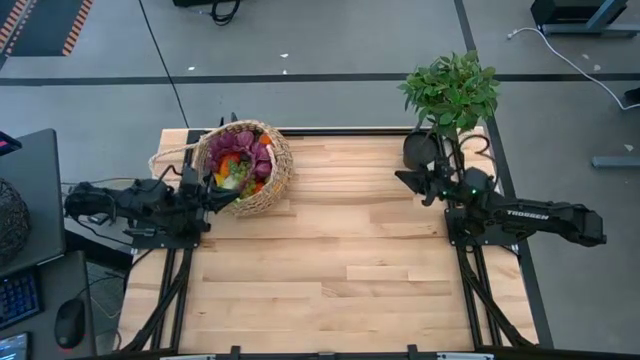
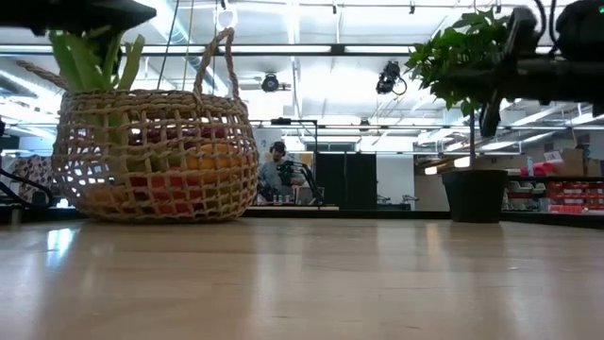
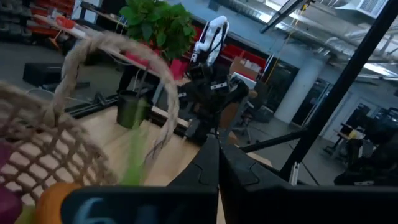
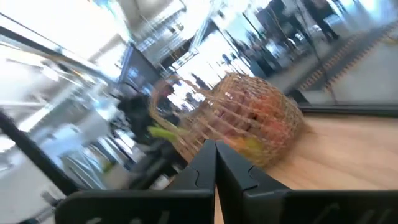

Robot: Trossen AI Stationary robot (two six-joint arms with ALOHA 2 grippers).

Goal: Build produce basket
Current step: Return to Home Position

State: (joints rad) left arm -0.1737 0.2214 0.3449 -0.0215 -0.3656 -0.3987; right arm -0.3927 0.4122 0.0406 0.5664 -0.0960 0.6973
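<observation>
Wicker basket upright, mouth up, produce inside | left pincer closed, empty | right pincer closed, empty

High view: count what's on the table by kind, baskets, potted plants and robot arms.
Baskets: 1, the basket, holding produce
Potted plants: 1, the potted plant
Robot arms: 2, left gripper by the basket, right gripper by that plant
Total: 4

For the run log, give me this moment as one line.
basket: upright, table's left side, holding produce | left gripper: shut, at basket's edge | right gripper: shut, near potted plant
</observation>
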